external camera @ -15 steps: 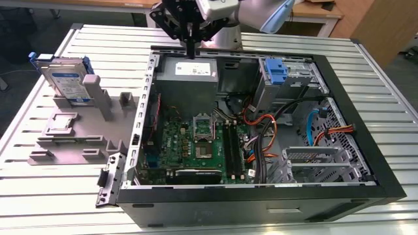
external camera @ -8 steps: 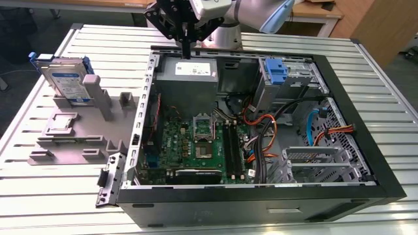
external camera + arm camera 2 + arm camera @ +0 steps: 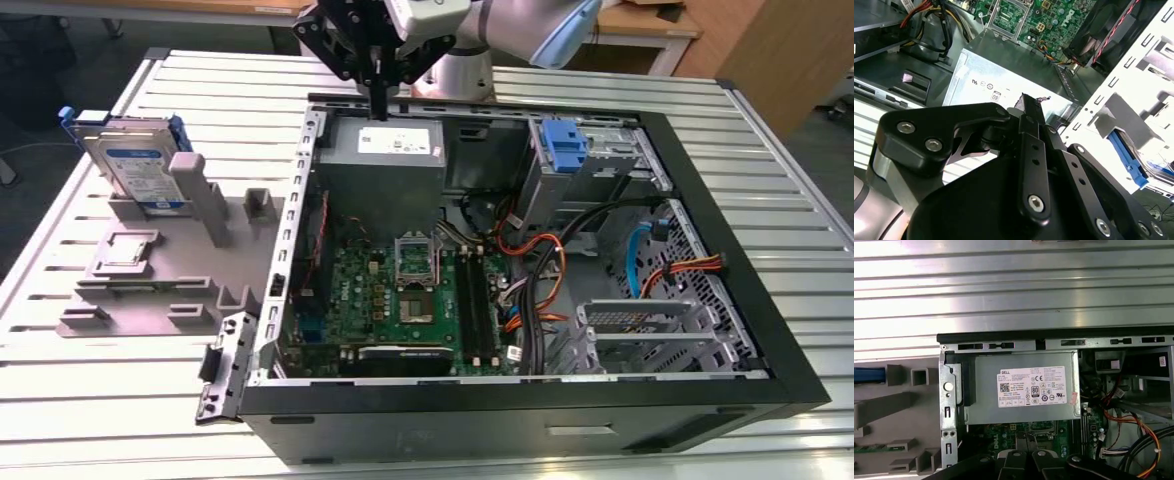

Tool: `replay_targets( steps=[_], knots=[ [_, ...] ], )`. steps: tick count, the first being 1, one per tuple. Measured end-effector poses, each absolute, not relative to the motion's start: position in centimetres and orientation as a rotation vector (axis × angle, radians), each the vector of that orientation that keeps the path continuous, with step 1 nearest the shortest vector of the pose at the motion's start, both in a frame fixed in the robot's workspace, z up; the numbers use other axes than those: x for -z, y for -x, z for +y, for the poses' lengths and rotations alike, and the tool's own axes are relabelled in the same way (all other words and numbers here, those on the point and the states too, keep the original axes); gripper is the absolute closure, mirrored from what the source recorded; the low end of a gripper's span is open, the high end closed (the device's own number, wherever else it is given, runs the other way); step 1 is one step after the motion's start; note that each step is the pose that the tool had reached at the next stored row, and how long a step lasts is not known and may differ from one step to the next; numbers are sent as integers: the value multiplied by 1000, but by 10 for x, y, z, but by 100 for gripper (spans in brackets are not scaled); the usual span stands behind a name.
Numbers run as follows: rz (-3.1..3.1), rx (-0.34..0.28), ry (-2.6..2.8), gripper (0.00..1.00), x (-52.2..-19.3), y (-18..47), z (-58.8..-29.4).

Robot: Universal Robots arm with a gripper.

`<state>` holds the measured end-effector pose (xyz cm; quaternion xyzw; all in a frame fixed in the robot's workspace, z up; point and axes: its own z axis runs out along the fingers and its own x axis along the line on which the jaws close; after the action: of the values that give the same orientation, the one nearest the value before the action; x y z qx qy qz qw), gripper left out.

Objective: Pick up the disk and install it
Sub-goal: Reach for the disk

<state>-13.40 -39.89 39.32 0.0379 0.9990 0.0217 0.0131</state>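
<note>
The disk [image 3: 138, 168] stands on edge in a grey holder [image 3: 147, 270] on the table, at the exterior view's left of the open computer case [image 3: 534, 400]. It is silver-grey with a white-and-blue label and blue rails. My gripper [image 3: 382, 112] hangs over the case's back left corner, just above the grey power-supply box [image 3: 387, 146], well apart from the disk. Its fingers are shut with nothing between them, as the second wrist view also shows around the gripper [image 3: 1028, 100]. A blue rail of the disk [image 3: 1130, 159] shows beyond the case wall, and again in the first wrist view as the disk [image 3: 868, 375].
Inside the case lie a green motherboard [image 3: 400, 290], orange and black cables [image 3: 561, 260] and a blue plastic bracket [image 3: 566, 150] at the drive bay. The power-supply box [image 3: 1024, 387] lies right below the wrist. The slatted metal table [image 3: 120, 400] surrounds the case.
</note>
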Motion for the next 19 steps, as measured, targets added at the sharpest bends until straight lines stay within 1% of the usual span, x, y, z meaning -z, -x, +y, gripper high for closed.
replay_targets(
  steps=[2,19],
  knots=[
    [3113,-68,-118,90,-393,144,-399],
    [3112,-68,-118,90,-393,159,-399]
  ],
)
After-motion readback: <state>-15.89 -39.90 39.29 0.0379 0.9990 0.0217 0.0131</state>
